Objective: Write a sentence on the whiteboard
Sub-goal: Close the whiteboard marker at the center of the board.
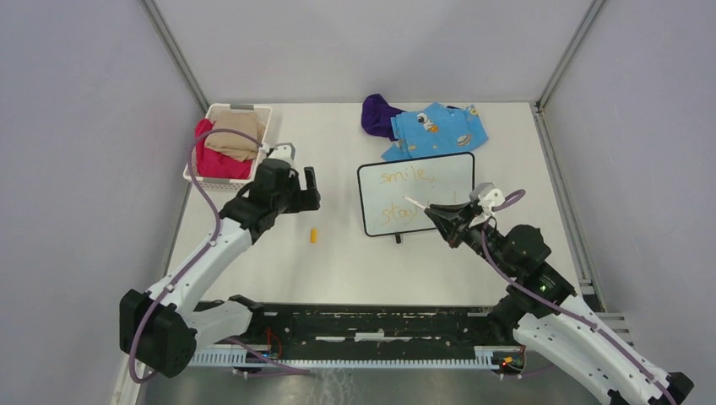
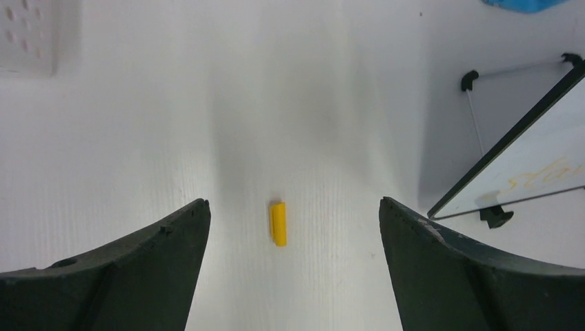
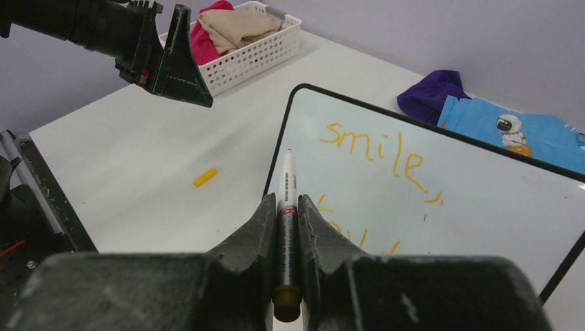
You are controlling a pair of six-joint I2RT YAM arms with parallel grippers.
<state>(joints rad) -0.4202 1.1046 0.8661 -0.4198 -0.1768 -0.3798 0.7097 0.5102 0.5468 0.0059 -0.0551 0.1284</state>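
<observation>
Right claw (image 3: 288,201) closed on the uncapped marker (image 3: 287,176) over the whiteboard (image 1: 457,161), propped on the worktop (image 1: 355,266) and bearing the sentence (image 3: 379,148); left claw (image 2: 293,202) wide open, empty, above the yellow cap (image 2: 278,223); a dragging tip could smear the lettering

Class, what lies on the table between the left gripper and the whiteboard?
Nothing: the top view shows bare table between the left gripper and the whiteboard. The yellow cap sits framed between the fingers in the left wrist view.

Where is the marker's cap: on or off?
Off: the yellow cap lies on the table, apart from the marker held in the right gripper.
</observation>
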